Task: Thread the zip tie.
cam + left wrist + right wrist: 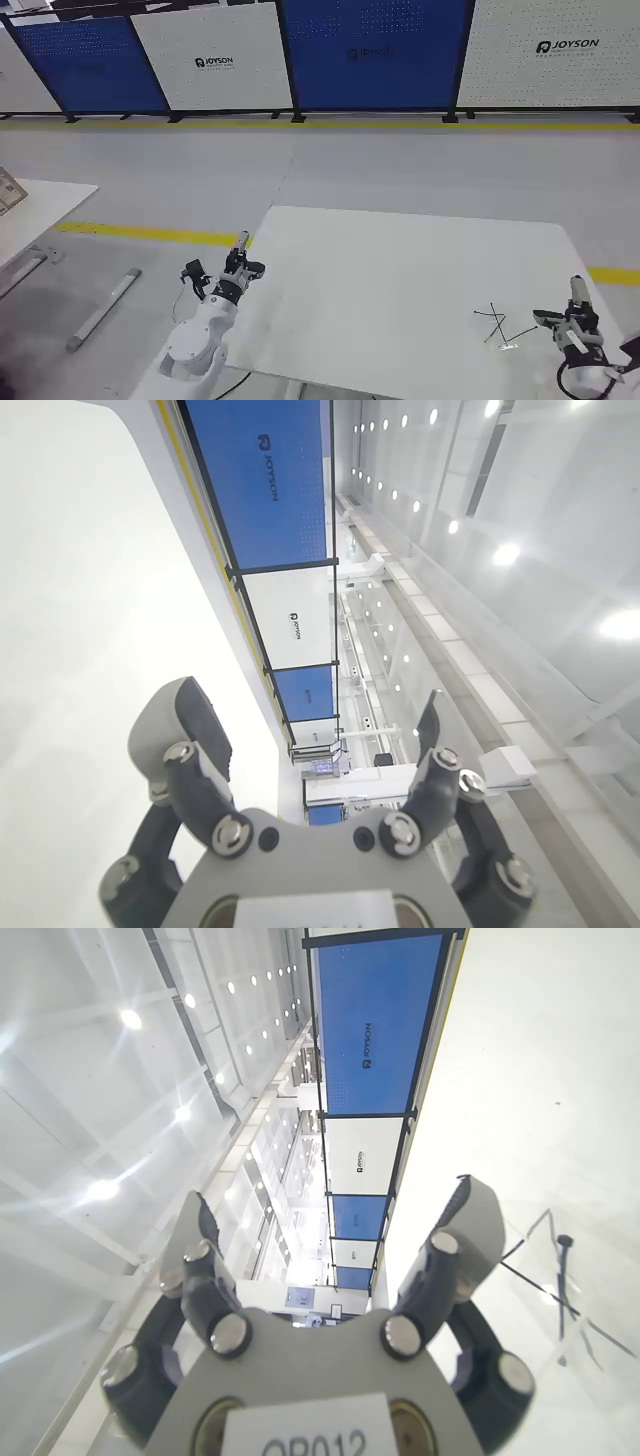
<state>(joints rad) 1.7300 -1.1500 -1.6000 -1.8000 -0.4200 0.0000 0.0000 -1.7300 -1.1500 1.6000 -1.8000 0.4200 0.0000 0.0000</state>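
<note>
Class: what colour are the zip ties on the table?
The thin plastic zip ties are black, clearest in the right wrist view.

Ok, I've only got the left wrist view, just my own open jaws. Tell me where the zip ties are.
Observer: The zip ties lie crossed in a loose bunch on the table, near its front right edge.
Operator: Report the right gripper.
Observer: The right gripper sits just beside them at that edge, jaws open and empty.
Operator: Confirm nothing is threaded.
Observer: In the right wrist view the strands lie straight, and none forms a closed loop.
</note>
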